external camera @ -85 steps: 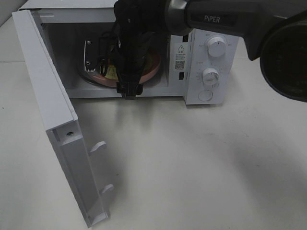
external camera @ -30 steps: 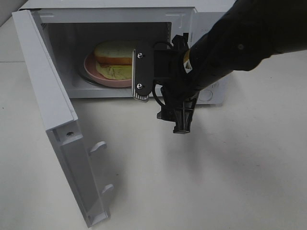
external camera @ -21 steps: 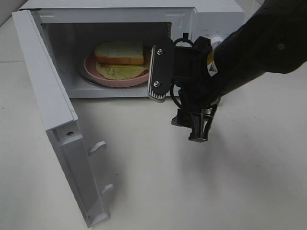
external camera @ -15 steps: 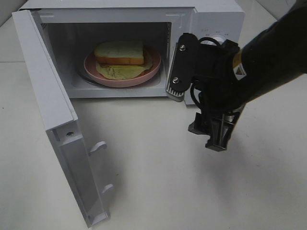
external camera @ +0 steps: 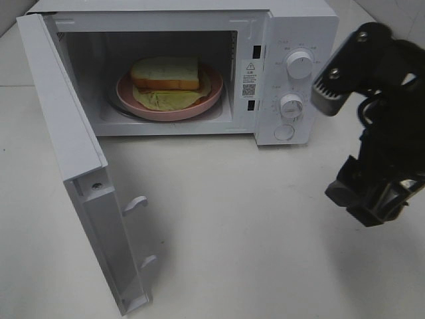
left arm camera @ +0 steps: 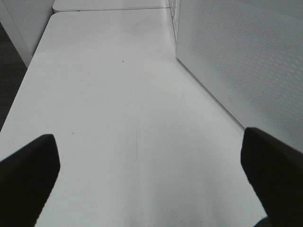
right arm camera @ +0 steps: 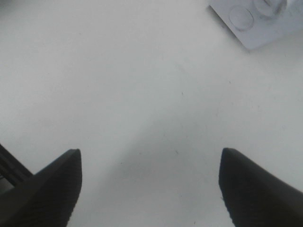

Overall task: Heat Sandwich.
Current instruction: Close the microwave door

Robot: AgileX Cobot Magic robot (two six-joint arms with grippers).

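Both pincers are spread wide and hold nothing. The right pincer [right arm camera: 147, 161] hangs over bare worktop [external camera: 232, 239] to the right of the microwave [external camera: 292, 26], just off its control panel. The left pincer [left arm camera: 147, 142] hovers low over the worktop with the perforated face of the door [external camera: 73, 153] along one side of its view.

The sandwich [external camera: 169, 98] sits inside the oven cavity on a round pink plate [external camera: 214, 93]: a thick slab of bread on a flat, rough, yellowish-green layer that pokes out at the front. The door stands swung wide open on the left.

I judge the sandwich to be light and soft. The bread would crush under a firm pinch, and the layers look loose enough to slide apart if I lift from the top. If I have to move it, I would take the plate by its front rim, which is stiff and faces the opening, and keep it level.

It looks well placed, so I would leave it alone. What I think remains is closing the door and turning a dial [external camera: 291, 105].
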